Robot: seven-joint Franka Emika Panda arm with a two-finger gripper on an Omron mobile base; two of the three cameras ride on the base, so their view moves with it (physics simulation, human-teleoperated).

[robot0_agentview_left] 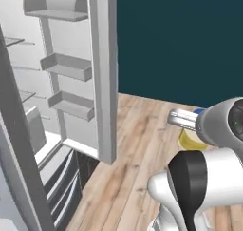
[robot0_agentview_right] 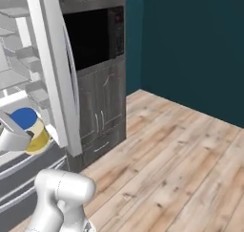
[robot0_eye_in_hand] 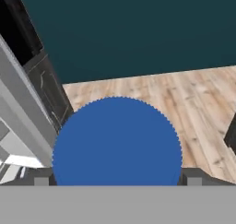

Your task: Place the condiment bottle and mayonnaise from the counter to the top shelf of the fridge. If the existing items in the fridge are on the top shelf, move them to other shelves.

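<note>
Two dark fingers (robot0_eye_in_hand: 41, 180) of the gripper (robot0_eye_in_hand: 117, 179) stood spread wide, one on each side of a broad blue lid (robot0_eye_in_hand: 117, 142), and they seemed to press against its ridged edge. The gripper was clamped on the mayonnaise jar (robot0_agentview_right: 39, 138), a short, fat, pale yellow jar. Its lid looked blue rather than grey-white from where I stood.

From the right base view, the jar hung in the air at the end of the white arm (robot0_agentview_right: 59, 197), just in front of the open fridge (robot0_agentview_right: 19, 78) and low against its door edge. From the left base view, only a sliver of the jar's yellow body (robot0_agentview_left: 190, 140) showed behind the arm's wrist (robot0_agentview_left: 223, 123), well above the wooden floor (robot0_agentview_left: 137, 149).

The fridge door (robot0_agentview_left: 102, 73) was swung wide, with pale grey door bins (robot0_agentview_left: 69, 66) stacked along its inner face. I could not tell which of the thin inner panels was the top shelf.

Beside the fridge stood a tall dark cabinet (robot0_agentview_right: 102, 107) with a black oven (robot0_agentview_right: 90, 35) built into it, and behind everything ran a deep teal wall (robot0_agentview_right: 190, 45).
</note>
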